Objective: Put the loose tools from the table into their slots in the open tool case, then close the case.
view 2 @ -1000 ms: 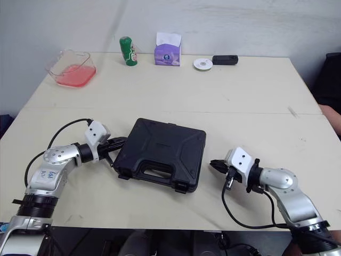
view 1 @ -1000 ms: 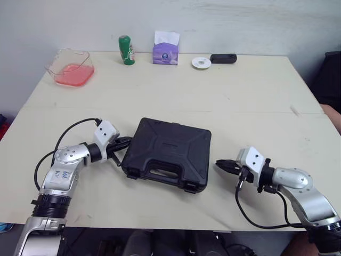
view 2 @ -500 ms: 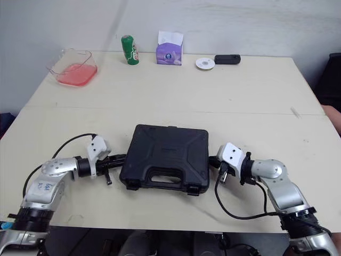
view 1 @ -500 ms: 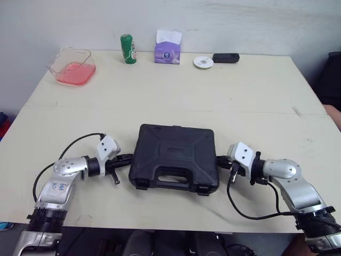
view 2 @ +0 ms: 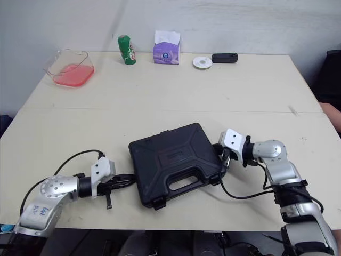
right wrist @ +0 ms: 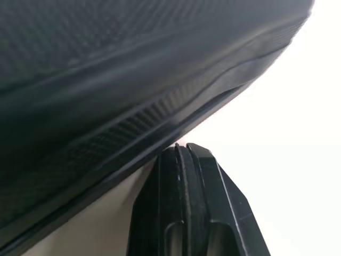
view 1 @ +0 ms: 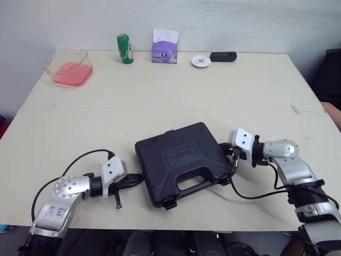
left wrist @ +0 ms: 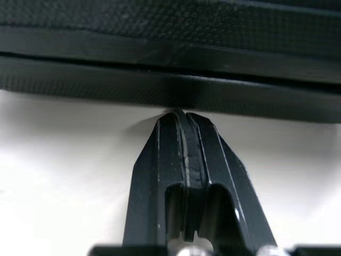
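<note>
– Tool case (view 1: 181, 162) lies shut on the table (view 1: 176, 90), near the front edge and turned askew, with its handle (view 1: 192, 182) towards us. What do we have to do now?

– Move the case across the table, we judge. The lid (view 1: 176, 152) is down, but we cannot tell whether the left latch (view 1: 170, 203) and the right latch (view 1: 224, 181) on the handle side are snapped.

– And where are our grippers?

– Our left gripper (left wrist: 181, 114) has its fingers pressed together, holding nothing, with the tip touching the case's left side wall. Our right gripper (right wrist: 178, 149) is pressed together and empty too, its tip against the right side wall just below the lid's edge.

– So we are steering it from both sides.

– It looks that way. To do it well, we should push low on the walls, because a tip that catches under the lid's edge could pry it up. We should also match the pressure: hard plastic on a smooth table will likely spin if one side pushes harder. We should square the handle to us and bring the case back from the edge. Then we pull both grippers back from the case.
</note>
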